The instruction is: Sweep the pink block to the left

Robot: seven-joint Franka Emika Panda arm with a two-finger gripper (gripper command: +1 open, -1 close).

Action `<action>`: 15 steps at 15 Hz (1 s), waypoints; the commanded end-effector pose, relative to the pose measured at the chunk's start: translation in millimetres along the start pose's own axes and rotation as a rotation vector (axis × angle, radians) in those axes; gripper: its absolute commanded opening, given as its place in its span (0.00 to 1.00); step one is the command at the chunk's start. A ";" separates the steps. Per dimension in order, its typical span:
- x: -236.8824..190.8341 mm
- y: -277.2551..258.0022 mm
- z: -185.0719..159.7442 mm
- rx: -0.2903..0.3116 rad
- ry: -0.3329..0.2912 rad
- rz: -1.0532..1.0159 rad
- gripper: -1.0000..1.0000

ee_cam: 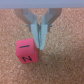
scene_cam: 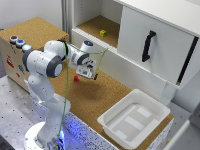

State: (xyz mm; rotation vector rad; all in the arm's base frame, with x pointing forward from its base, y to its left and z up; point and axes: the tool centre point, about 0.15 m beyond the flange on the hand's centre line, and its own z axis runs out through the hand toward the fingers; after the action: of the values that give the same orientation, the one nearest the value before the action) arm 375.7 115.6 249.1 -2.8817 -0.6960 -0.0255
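Note:
The pink block (scene_cam: 76, 78) is a tiny reddish-pink cube lying on the cork tabletop (scene_cam: 100, 97). In the wrist view the pink block (ee_cam: 25, 51) shows dark marks on more than one face. My gripper (scene_cam: 95, 76) hangs low over the cork, just to the exterior view's right of the block. In the wrist view my gripper (ee_cam: 40, 41) has its fingers (ee_cam: 44, 30) drawn together with nothing between them. The fingertips sit right beside the block's edge, and I cannot tell whether they touch it.
A small yellow-green block (scene_cam: 103, 33) lies in the open cabinet recess behind. A white cabinet door with a black handle (scene_cam: 148, 46) stands at the exterior view's right. A white bin (scene_cam: 112, 125) sits at the front right. A box with coloured buttons (scene_cam: 17, 41) is on the left.

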 end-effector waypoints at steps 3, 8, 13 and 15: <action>-26.0 -12.2 -55.6 -0.014 0.069 -0.037 1.00; -38.2 -13.5 -50.4 0.029 0.054 -0.068 1.00; -38.2 -13.5 -50.4 0.029 0.054 -0.068 1.00; -38.2 -13.5 -50.4 0.029 0.054 -0.068 1.00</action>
State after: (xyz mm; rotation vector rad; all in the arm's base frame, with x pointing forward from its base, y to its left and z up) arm 345.2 110.4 299.5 -2.8469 -0.7581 -0.0725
